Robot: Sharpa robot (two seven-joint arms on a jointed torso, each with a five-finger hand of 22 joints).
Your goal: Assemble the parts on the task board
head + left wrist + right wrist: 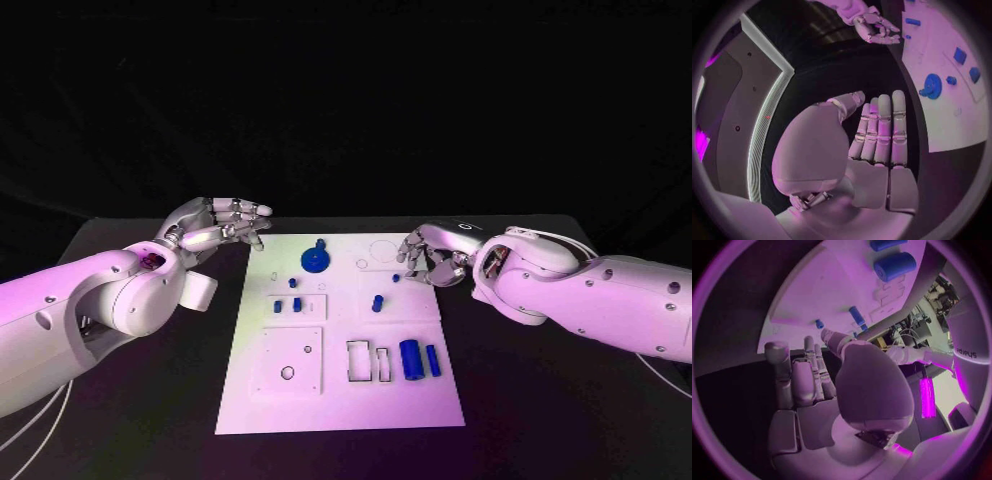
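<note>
The white task board [346, 400] lies in the middle of the black table. A blue round disc [316, 260] sits near its far edge, with small blue pieces [296, 303] below it and a blue peg [376, 301] to their right. Two blue cylinders [420, 359] lie by the board's right side. My left hand [224, 222] hovers off the far left corner, its fingers [879, 125] stretched out and holding nothing. My right hand [430, 255] hangs over the far right edge, its fingers [795, 375] empty, near a small blue piece [397, 267].
Rectangular cut-outs [368, 362] and a raised plate with holes [293, 360] take up the board's near half. Bare black table [548, 400] lies on both sides. In the left wrist view the disc [932, 85] and my right hand [876, 27] show.
</note>
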